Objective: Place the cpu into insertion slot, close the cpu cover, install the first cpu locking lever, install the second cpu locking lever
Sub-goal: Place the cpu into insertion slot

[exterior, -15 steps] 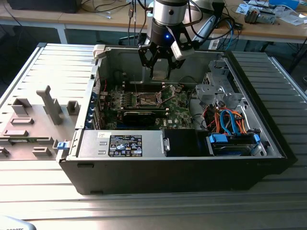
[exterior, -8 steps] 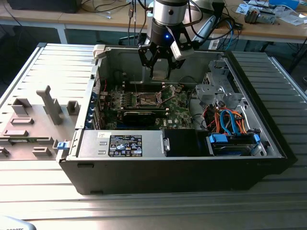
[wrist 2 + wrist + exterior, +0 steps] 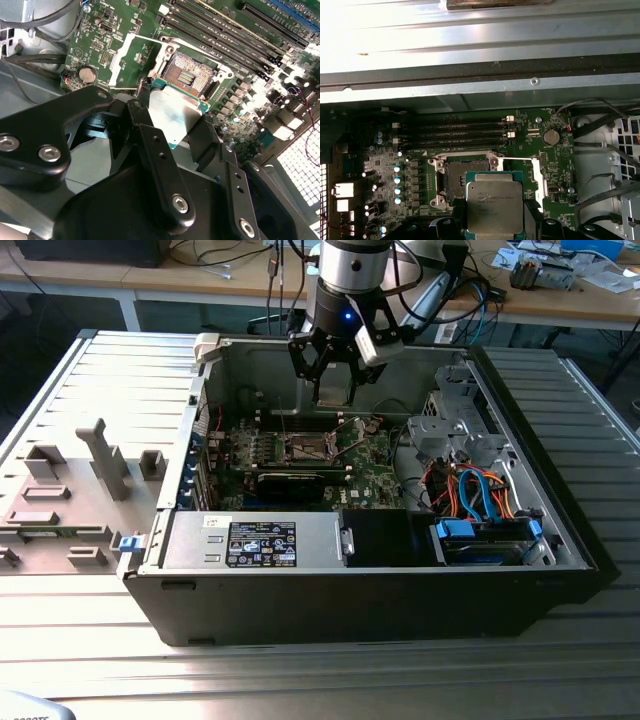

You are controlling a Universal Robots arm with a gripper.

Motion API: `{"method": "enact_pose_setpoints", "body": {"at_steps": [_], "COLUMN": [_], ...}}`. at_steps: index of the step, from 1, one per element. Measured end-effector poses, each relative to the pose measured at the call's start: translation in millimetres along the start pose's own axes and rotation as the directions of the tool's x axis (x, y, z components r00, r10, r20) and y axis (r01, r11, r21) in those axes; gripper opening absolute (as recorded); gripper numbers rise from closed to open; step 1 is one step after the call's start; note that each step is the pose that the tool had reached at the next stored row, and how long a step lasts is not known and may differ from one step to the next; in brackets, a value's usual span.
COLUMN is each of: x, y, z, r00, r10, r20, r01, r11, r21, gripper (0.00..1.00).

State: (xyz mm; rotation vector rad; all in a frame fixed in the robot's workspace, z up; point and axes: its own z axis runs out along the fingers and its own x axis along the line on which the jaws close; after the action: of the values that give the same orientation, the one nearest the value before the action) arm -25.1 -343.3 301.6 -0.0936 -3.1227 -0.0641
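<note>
- Stage of the task: none of the four steps is complete, judging from these views; the cpu [image 3: 495,205] is not yet seated, so the placing, the closing of the cover and both locking levers are all left to do.
- Gripper [image 3: 335,380]: lowered inside the open computer case [image 3: 400,560], which lies on the ribbed grey counter [image 3: 90,640]; it hangs over the green motherboard [image 3: 372,468].
- Fingers [image 3: 152,150]: black, narrowed onto two opposite edges of the cpu, silver top facing the cameras; in both wrist views the chip sits squarely between them, its green border showing at the free edges.
- Insertion slot [image 3: 462,177]: uncovered, its dark centre and silvery rim exposed in both wrist views; the slot [image 3: 187,75] holds no chip.
- Cpu relative to slot: apart from it and raised above the board; in the first wrist view the chip overlaps one corner of the slot, so it appears close to, but not centred over, the opening.
- Cpu cover [image 3: 536,175]: swung open beside the slot, seen as a thin silvery frame; the levers are too slight to tell apart with certainty.
</note>
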Motion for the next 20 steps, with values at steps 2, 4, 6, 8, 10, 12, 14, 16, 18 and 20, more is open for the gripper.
{"method": "enact_pose_setpoints", "body": {"at_steps": [2,4,6,8,10,12,14,16,18,20], "x": [-0.1,-0.1,-0.1,-0.1,-0.1,-0.1,-0.1,-0.1,-0.1,-0.1], "y": [0.0,0.0,0.0,0.0,0.0,0.0,0.0,0.0,0.0,0.0], "z": [0.0,0.0,0.0,0.0,0.0,0.0,0.0,0.1,0.0,0.1], "r00": [1.0,1.0,1.0,1.0,1.0,0.9999,0.9999,0.9999,0.9998,0.9998], "r10": [0.002,0.004,0.006,0.008,0.01,0.012,0.014,0.017,0.019,0.021], "r20": [0.0001,0.0002,0.0002,0.0003,0.0004,0.0005,0.0006,0.0007,0.0008,0.0009], "r01": [-0.002,-0.004,-0.006,-0.008,-0.01,-0.012,-0.014,-0.017,-0.019,-0.021], "r11": [1.0,1.0,1.0,1.0,1.0,0.9999,0.9999,0.9999,0.9998,0.9998], "r21": [0.0,-0.0001,0.0,-0.0001,-0.0001,-0.0002,-0.0002,-0.0003,-0.0003,-0.0004], "gripper": [0.54,0.54,0.54,0.54,0.54,0.54,0.54,0.54,0.54,0.54]}}
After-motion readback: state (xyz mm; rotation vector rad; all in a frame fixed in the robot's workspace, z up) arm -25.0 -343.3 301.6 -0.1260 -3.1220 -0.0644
